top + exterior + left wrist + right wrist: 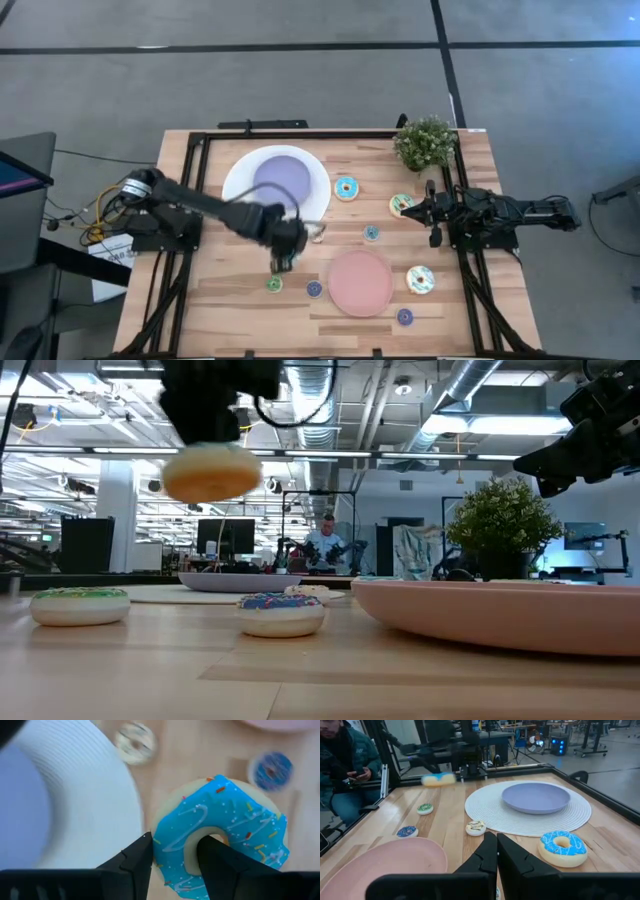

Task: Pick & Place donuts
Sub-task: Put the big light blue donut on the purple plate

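My left gripper [175,865] grasps a blue-iced ring donut with sprinkles [220,832] through its hole, lifted clear above the wooden table [230,300], just beside the white woven placemat [240,175] bearing the lilac plate [283,180]. A small green-iced mini donut [274,284] lies below. My right gripper [496,851] waits clenched near the table's right edge.

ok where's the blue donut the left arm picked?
The blue donut is held off the table in the left hand, just off the white mat edge and above the green mini donut, left of the pink plate in the high view.
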{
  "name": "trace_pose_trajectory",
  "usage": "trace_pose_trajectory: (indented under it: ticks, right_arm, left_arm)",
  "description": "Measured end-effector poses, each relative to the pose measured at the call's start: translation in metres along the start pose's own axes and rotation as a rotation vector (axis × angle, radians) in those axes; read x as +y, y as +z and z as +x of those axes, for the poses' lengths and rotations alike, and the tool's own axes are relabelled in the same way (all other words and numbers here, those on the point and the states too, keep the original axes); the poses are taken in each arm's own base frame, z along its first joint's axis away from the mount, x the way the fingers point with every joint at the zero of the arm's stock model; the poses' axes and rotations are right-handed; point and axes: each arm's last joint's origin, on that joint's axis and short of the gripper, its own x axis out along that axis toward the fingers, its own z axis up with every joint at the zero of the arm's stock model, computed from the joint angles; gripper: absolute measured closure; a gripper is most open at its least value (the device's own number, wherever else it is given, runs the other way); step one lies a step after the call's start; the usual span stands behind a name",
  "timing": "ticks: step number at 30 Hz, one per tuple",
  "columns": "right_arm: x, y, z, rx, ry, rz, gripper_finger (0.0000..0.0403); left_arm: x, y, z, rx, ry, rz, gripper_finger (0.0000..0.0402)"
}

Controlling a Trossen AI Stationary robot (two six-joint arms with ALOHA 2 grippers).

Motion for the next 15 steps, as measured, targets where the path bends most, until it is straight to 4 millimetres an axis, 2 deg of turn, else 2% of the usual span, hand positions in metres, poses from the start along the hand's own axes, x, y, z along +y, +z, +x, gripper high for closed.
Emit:
trace_pose_trajectory:
  ticks: [8, 12, 15]
  right_arm:
    - [0.0, 0.0, 0.0, 0.0, 0.0, 0.0, 0.0403]
    - [0.0, 0.0, 0.0, 0.001, 0.0, 0.0, 0.0403]
    - [0.0, 0.0, 0.0, 0.0, 0.0, 0.0, 0.0403]
  left_arm:
    - [0.087, 0.016, 0.018, 0.032, 0.111, 0.058, 0.0262]
    - [0.131, 0.013, 0.033, 0.027, 0.087, 0.02, 0.0262]
    - [0.164, 0.004, 0.047, 0.023, 0.088, -0.045, 0.0262]
